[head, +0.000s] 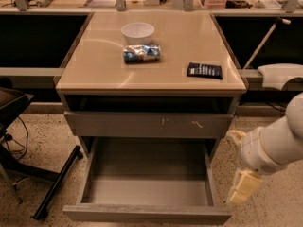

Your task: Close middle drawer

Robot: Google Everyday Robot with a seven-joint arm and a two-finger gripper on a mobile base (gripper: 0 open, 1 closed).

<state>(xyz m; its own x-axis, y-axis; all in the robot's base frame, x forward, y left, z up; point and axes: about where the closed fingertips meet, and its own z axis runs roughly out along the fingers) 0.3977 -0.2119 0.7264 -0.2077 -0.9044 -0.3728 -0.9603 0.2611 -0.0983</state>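
Note:
The middle drawer [147, 214] is pulled far out at the bottom of the cabinet. Its plain grey front panel is near the bottom edge of the view, and its deep grey box interior [147, 174] is empty. My gripper [239, 162] hangs at the right, just outside the drawer's right side wall, at the height of the open box. Its two cream fingers [243, 188] stand apart and hold nothing. It does not touch the drawer.
Above the open drawer is a taller grey drawer front with white scratch marks [149, 124]. The beige cabinet top [94, 60] bears a white bowl [138, 32], a blue snack bag [141, 53] and a black packet [204, 70]. A black chair base [57, 183] stands at the left.

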